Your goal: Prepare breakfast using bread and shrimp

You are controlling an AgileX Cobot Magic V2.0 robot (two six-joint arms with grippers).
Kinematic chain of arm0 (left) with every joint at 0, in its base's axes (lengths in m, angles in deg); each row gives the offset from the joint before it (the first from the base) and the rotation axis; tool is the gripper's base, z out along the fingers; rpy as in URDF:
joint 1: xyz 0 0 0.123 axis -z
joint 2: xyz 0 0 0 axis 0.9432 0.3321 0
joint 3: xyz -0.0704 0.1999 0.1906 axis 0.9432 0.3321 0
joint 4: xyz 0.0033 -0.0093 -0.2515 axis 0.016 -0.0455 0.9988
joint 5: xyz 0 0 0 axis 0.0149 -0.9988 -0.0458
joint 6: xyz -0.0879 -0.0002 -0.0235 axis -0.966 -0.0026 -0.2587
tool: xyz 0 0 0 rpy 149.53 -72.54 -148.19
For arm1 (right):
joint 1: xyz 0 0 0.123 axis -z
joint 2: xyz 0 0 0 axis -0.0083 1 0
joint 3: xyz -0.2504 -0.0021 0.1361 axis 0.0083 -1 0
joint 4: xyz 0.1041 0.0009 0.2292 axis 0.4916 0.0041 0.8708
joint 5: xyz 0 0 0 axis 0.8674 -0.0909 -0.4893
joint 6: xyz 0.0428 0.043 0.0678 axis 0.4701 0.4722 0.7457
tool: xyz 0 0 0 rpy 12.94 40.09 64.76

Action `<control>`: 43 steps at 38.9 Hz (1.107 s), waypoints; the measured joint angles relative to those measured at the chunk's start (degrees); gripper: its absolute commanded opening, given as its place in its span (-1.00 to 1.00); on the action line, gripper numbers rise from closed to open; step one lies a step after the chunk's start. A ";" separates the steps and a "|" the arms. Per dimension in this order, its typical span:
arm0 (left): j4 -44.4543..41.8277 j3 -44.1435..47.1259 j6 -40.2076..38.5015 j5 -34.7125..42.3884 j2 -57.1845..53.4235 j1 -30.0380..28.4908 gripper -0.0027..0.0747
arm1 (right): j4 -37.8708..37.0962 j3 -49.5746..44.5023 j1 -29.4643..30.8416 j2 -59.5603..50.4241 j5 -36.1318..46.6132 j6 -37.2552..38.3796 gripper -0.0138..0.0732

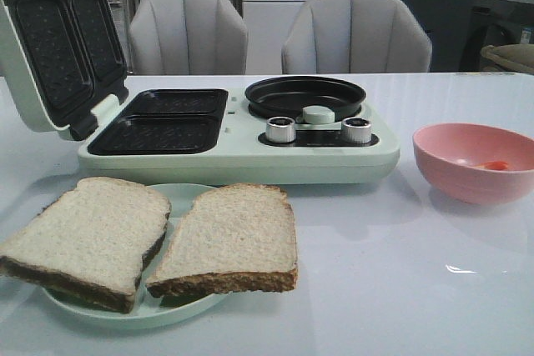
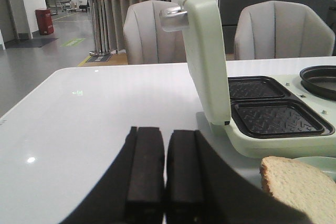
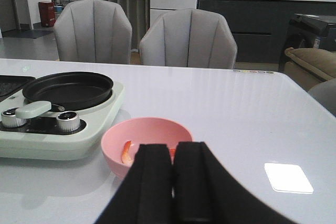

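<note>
Left gripper (image 2: 165,174) clenched, empty; bread (image 2: 299,184) sits lower right of my left wrist frame, nearer than right gripper (image 3: 173,182), also clenched.

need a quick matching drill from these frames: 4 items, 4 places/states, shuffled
1. bread
2. shrimp
3. sandwich maker lid
4. round pan

A. in the pink bowl
B. propped open
C. on the pale green plate
D. sitting empty above the two knobs

Pairs: 1-C, 2-A, 3-B, 4-D
</note>
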 measured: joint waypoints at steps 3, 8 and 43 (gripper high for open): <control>0.00 0.00 0.00 0.00 0.00 0.00 -0.64 | 0.00 0.00 0.00 0.00 0.00 0.00 -0.33; 0.00 0.00 0.00 0.00 0.00 0.00 -0.64 | 0.00 0.00 0.00 0.00 0.00 0.00 -0.33; 0.00 -11.26 0.00 7.04 0.26 0.00 -0.64 | 0.00 0.00 0.00 0.00 0.00 0.00 -0.33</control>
